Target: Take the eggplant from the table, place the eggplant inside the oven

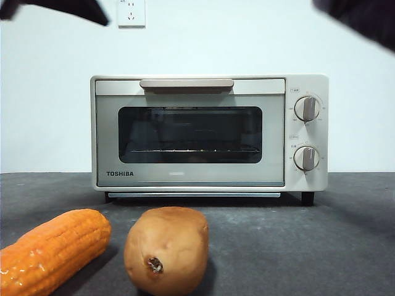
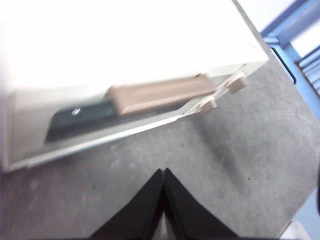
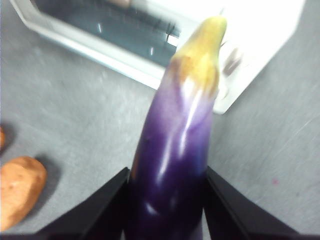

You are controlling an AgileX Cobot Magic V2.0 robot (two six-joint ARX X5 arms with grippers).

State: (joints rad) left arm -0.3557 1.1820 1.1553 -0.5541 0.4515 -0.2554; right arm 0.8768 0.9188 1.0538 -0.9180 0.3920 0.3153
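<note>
In the right wrist view the glossy purple eggplant (image 3: 172, 150) with its yellowish-green stem tip sits between the two jaws of my right gripper (image 3: 167, 192), which is shut on it and holds it above the grey table (image 3: 75, 100), stem pointing toward the oven (image 3: 250, 45). The cream-white Toshiba oven (image 1: 210, 132) stands at the back of the table with its glass door closed. My left gripper (image 2: 163, 175) hangs shut and empty over the table in front of the oven's beige handle (image 2: 160, 95). From the front, part of the eggplant shows, dark and blurred, at the top right corner.
An orange corn cob (image 1: 52, 250) lies at the near left and a tan potato (image 1: 166, 250) stands beside it, both in front of the oven. The potato (image 3: 17, 190) also shows in the right wrist view. A black gripper tip shows at the top left corner.
</note>
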